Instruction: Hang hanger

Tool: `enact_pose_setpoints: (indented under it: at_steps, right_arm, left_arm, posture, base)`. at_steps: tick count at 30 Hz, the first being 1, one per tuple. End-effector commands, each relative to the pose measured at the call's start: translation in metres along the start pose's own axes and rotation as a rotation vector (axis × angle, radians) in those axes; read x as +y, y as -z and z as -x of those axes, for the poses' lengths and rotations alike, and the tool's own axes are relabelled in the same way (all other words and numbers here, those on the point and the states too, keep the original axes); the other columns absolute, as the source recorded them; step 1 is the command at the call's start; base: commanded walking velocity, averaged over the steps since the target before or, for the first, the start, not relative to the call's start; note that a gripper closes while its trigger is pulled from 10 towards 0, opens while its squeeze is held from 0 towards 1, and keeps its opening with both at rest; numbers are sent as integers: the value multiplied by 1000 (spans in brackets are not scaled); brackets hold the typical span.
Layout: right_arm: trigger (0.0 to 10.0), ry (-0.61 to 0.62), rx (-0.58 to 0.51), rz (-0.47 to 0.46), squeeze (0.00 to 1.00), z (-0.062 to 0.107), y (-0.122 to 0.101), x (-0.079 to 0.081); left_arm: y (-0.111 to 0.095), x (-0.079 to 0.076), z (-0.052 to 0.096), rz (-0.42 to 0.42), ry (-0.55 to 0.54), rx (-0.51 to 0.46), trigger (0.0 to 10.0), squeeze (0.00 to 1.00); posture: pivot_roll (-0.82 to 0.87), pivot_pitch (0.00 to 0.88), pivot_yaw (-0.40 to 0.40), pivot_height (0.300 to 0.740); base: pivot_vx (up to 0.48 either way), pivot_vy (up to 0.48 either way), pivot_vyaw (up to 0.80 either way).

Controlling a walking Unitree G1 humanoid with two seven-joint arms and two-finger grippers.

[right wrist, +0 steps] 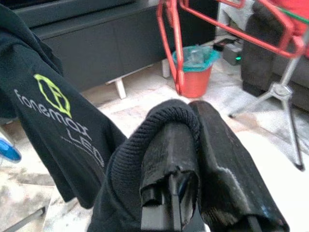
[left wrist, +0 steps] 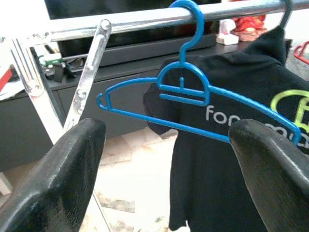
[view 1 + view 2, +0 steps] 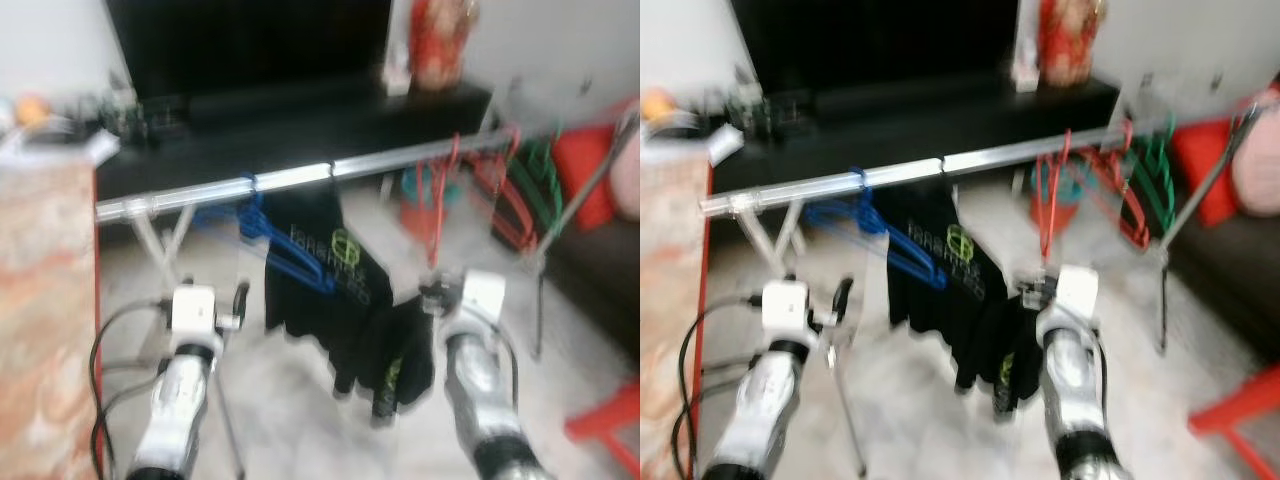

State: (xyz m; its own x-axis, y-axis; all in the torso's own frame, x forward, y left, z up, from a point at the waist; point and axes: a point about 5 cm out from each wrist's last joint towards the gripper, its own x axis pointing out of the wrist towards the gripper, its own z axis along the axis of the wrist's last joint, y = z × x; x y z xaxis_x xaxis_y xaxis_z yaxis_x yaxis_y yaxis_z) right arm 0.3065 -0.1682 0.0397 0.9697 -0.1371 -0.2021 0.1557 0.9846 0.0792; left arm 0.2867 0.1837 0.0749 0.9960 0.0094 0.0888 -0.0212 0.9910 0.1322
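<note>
The left gripper is released, its two black fingers spread wide with nothing between them, and it points at the blue hanger. That hanger hangs by its hook on the rail, slightly tilted, just beside the black shirt (a pale "fonemax" print and a green logo show on the cloth). In the head views the left gripper sits below the rail, apart from the hanger.

The right gripper is clenched on a fold of the black shirt, the dark knit hem wrapped over one finger. In the head views the cloth stretches from the rail down to the right gripper, which sits below and right of the hanging shirt.

Further right on the rail hang red hangers and green ones. An orange bin with a teal liner stands on the pale floor behind them. A dark cabinet runs along the wall beyond the rail. Both head views are blurred.
</note>
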Motion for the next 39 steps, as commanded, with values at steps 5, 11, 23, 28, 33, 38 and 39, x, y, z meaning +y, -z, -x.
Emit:
enact_pose_setpoints:
  at_steps: [5, 11, 23, 28, 33, 38, 39]
  right_arm:
    - [10000, 20, -59, 7, 0, -7, -17, -8]
    - [10000, 20, -59, 7, 0, -6, -17, -8]
    - [10000, 21, -62, 4, 0, -6, -16, -8]
    - [10000, 20, -59, 6, 0, -6, -16, -8]
    - [10000, 15, -62, 8, 0, -5, -15, -8]
    - [10000, -1, -68, 32, 0, -6, -17, -6]
    - [10000, -4, -68, 36, 0, -6, -17, -5]
  left_arm:
    - [-1, -7, -1, 5, 19, 4, 10000, 0]
    - [-1, -7, 0, 4, 19, 6, 10000, 0]
    - [-1, -9, 0, 4, 21, 6, 10000, 0]
    - [0, -9, 0, -1, 20, 11, 10000, 0]
    - [0, -6, 1, -4, 1, 18, 10000, 0]
    - [1, -5, 0, -12, -9, 22, 10000, 0]
    - [1, -6, -1, -10, -9, 22, 10000, 0]
  posture:
    - [1, 0, -30, 740]
    - [1, 0, -30, 740]
    - [1, 0, -30, 740]
    - [1, 0, -30, 740]
    - [3, 0, -33, 740]
    - [2, 0, -34, 740]
    - [1, 0, -34, 740]
  base:
    - [294, 0, 0]
    - [295, 0, 0]
    - [294, 0, 0]
    - [296, 0, 0]
    - [325, 0, 0]
    - [197, 0, 248]
    - [0, 0, 800]
